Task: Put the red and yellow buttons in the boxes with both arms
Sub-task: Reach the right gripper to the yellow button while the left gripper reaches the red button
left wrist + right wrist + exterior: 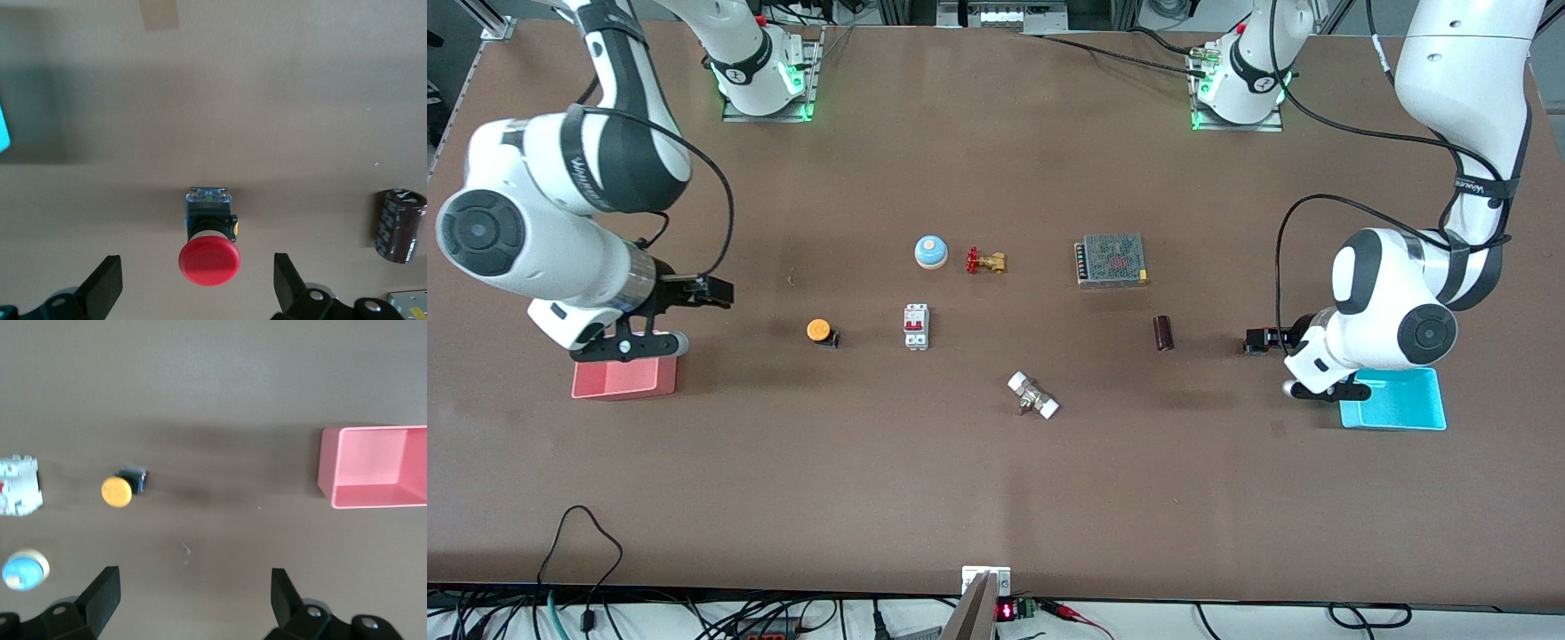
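Note:
The red button (209, 260) stands upright on the table, its cap between the tips of my open left gripper (198, 287), not touched. In the front view that gripper (1254, 341) is low over the table beside the cyan box (1396, 400) and hides the button. The orange-yellow button (819, 332) lies on the table, also shown in the right wrist view (118, 491). My right gripper (716, 292) is open and empty over bare table, between the yellow button and the pink-red box (624, 378), which also shows in the right wrist view (373, 468).
Mid-table stand a blue bell (930, 252), a brass valve (985, 261), a white circuit breaker (916, 326), a metal power supply (1111, 260), a white fitting (1033, 396) and a dark capacitor (1163, 333) close to the left gripper.

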Available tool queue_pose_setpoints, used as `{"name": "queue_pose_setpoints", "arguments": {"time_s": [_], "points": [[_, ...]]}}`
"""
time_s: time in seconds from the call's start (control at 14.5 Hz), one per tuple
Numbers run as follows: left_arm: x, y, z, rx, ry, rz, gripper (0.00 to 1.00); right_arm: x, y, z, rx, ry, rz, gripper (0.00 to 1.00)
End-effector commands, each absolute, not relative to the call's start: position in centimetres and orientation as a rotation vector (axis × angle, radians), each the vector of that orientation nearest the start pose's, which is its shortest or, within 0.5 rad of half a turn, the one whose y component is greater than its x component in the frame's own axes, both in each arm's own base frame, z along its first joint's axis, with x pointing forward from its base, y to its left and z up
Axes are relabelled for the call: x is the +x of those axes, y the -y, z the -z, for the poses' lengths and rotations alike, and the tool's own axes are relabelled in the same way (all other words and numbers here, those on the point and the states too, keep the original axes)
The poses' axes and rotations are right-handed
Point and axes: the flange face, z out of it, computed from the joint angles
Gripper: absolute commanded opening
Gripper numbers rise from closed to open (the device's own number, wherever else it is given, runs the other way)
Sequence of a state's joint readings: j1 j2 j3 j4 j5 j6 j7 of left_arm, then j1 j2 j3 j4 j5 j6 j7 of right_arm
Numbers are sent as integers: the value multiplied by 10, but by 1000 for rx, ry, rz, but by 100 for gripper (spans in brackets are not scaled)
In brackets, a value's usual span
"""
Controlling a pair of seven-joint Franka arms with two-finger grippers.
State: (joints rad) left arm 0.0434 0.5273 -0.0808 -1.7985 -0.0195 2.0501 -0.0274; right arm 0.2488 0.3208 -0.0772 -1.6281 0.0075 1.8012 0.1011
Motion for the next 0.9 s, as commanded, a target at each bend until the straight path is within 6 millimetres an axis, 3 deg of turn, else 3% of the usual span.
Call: {"name": "queue_pose_setpoints", "arguments": {"time_s": [0.0,0.21,0.41,0.69,0.83], "points": [[620,19,-228,-3166,11,-443,100,618,-132,-400,-3164,70,-178,100],[617,21,-203,-3202,45,-422,100,605,-159,-365,-3157,-12,-110,100],[611,21,-191,-3203,38,-414,100,587,-186,-327,-3137,-48,-30,100],[606,22,-186,-3199,27,-411,99,587,-198,-287,-3133,-81,1,100],[606,22,-191,-3197,24,-415,91,590,-199,-271,-3130,-108,9,100]]}}
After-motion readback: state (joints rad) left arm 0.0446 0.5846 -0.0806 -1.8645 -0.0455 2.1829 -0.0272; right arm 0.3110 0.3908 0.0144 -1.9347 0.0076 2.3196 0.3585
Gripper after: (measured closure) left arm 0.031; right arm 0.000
